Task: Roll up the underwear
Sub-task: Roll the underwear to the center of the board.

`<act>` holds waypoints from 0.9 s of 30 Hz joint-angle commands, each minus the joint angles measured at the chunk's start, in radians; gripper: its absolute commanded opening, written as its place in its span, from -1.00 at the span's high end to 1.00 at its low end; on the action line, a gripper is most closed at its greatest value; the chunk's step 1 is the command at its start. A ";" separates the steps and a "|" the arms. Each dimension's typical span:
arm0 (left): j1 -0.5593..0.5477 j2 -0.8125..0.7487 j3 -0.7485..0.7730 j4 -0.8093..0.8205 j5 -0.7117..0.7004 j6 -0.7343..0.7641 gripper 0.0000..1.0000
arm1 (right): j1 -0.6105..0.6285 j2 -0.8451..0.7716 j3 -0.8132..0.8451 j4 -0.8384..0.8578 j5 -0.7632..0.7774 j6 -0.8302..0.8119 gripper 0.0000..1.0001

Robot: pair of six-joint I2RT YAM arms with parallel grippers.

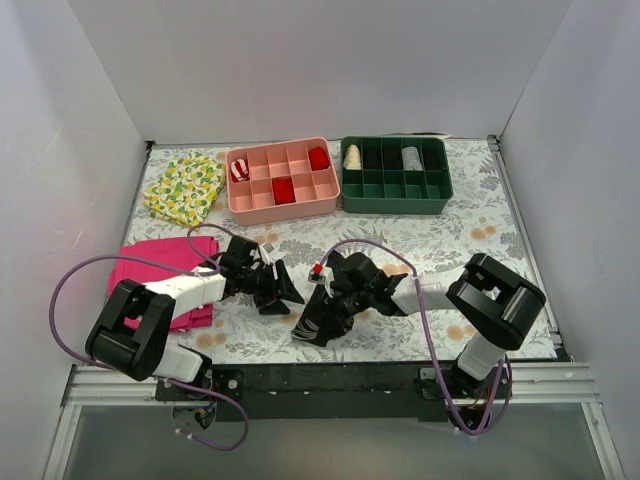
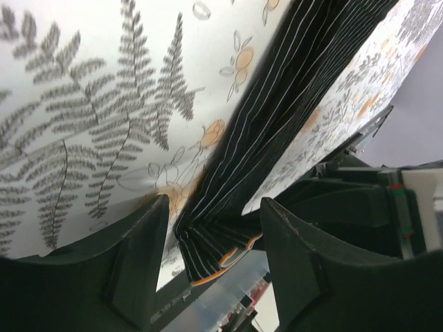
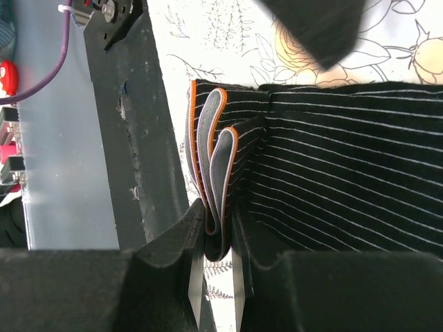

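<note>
The underwear [image 1: 312,326] is black with thin white stripes and a grey, orange-edged waistband. It lies bunched on the floral table near the front edge. My right gripper [image 1: 327,305] is shut on the folded waistband, which shows pinched between its fingertips in the right wrist view [image 3: 218,232], with the striped fabric [image 3: 346,173] spreading to the right. My left gripper [image 1: 283,290] is open just left of the garment. In the left wrist view the narrow end of the underwear [image 2: 277,117] lies between its spread fingers [image 2: 138,263] without being pinched; the gripper's midpoint [image 2: 214,211] is over that end.
A pink divided tray [image 1: 285,213] and a green divided tray [image 1: 395,208] stand at the back, each holding small rolls. A yellow lemon-print cloth [image 1: 185,187] lies back left. A folded magenta cloth [image 1: 150,262] lies under the left arm. The black front rail [image 1: 300,382] is close.
</note>
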State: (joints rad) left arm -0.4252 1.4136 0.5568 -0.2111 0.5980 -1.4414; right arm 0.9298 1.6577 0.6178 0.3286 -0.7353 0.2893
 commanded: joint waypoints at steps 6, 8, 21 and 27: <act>-0.018 -0.180 -0.132 -0.070 0.089 -0.144 -0.18 | 0.004 -0.091 -0.003 -0.069 0.169 -0.022 0.59; -0.026 -0.202 -0.149 -0.071 0.069 -0.177 -0.20 | 0.007 -0.102 0.003 -0.092 0.197 -0.039 0.57; -0.040 -0.137 -0.113 -0.011 -0.015 -0.330 -0.27 | 0.099 -0.075 0.037 -0.132 0.287 -0.073 0.55; -0.040 -0.058 -0.123 0.047 -0.007 -0.356 -0.31 | 0.124 -0.070 0.036 -0.132 0.309 -0.078 0.54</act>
State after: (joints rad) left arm -0.4606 1.3167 0.4236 -0.2073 0.6125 -1.7672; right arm 1.0340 1.5757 0.6380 0.2333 -0.4717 0.2356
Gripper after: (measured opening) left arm 0.647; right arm 0.248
